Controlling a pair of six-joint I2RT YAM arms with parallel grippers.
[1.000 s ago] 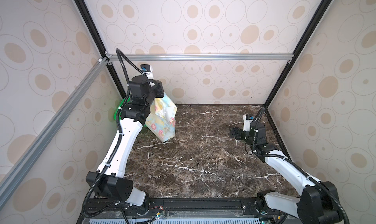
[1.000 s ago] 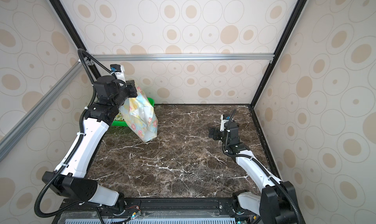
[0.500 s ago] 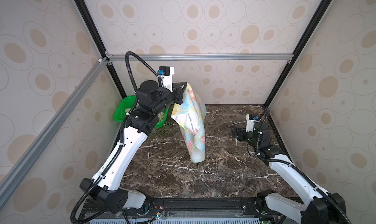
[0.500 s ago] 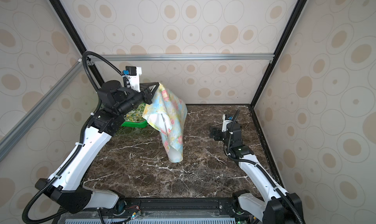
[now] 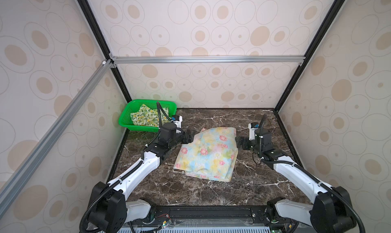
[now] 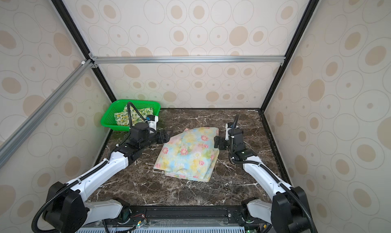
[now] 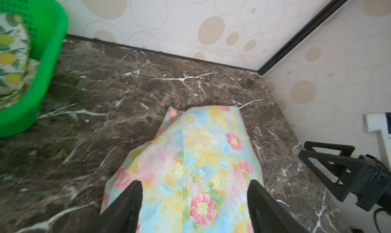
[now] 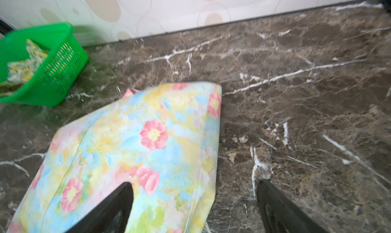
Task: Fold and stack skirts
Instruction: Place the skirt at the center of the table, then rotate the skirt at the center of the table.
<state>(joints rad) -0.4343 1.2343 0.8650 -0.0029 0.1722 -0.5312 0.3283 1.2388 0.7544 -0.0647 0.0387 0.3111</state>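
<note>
- The floral skirt (image 5: 208, 153) lies on the marble table (image 5: 211, 191) between the two arms. It is loosely doubled, with a lower layer showing along its near hem.
- The left gripper (image 5: 191, 136) sits at the skirt's far left corner. In the left wrist view its jaws stand wide apart with cloth between them, gripping nothing.
- The right gripper (image 5: 237, 142) is just beside the skirt's right edge. It is also spread wide and empty, with one finger (image 8: 118, 204) over the cloth and the other over bare marble.
- The lemon-print skirt (image 5: 146, 116) lies bunched in the green basket (image 5: 124, 119) at the far left corner.
- The step in hand looks like flattening the floral skirt for its fold.
- To do it well, each gripper should pinch all layers at a corner and draw outward evenly, keeping the cloth low so the edges line up.
- Pinching only the top layer would probably drag it askew.
</note>
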